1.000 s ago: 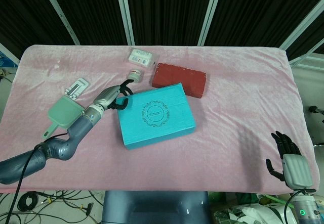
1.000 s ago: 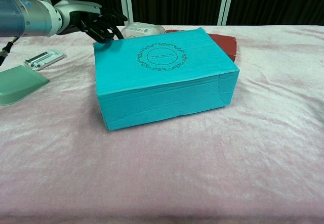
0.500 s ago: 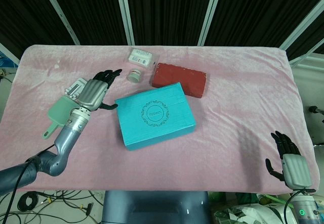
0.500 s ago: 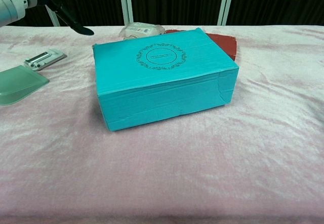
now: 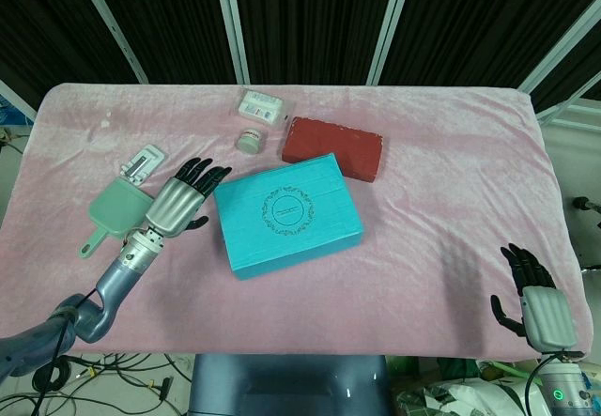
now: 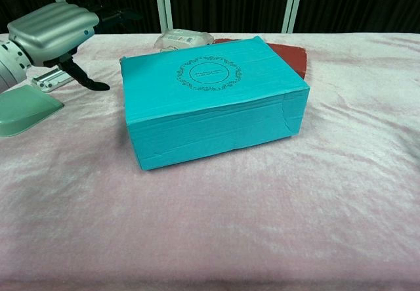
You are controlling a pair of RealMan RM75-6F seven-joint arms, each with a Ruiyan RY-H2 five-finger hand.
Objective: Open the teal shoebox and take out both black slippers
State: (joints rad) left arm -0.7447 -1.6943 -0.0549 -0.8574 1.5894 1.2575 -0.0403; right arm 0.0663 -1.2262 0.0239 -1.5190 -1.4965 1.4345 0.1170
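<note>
The teal shoebox [image 5: 288,213] lies closed in the middle of the pink table, its lid with a round emblem facing up [image 6: 209,74]. No slippers show. My left hand [image 5: 180,202] hovers just left of the box, fingers spread and holding nothing; in the chest view the left hand [image 6: 56,28] sits above the table at the upper left, beside the box's left end. My right hand [image 5: 531,301] stays off the table's front right corner, fingers apart and empty.
A dark red box [image 5: 333,146] lies behind the shoebox. A small white jar [image 5: 250,141] and a white packet [image 5: 260,107] sit at the back. A green dustpan-like scoop [image 5: 115,211] and a white packaged item [image 5: 142,163] lie left of my left hand.
My left hand has pulled away from the box's back left corner, moving left and toward the front, with its fingers now spread. The box and the right hand have not moved.
</note>
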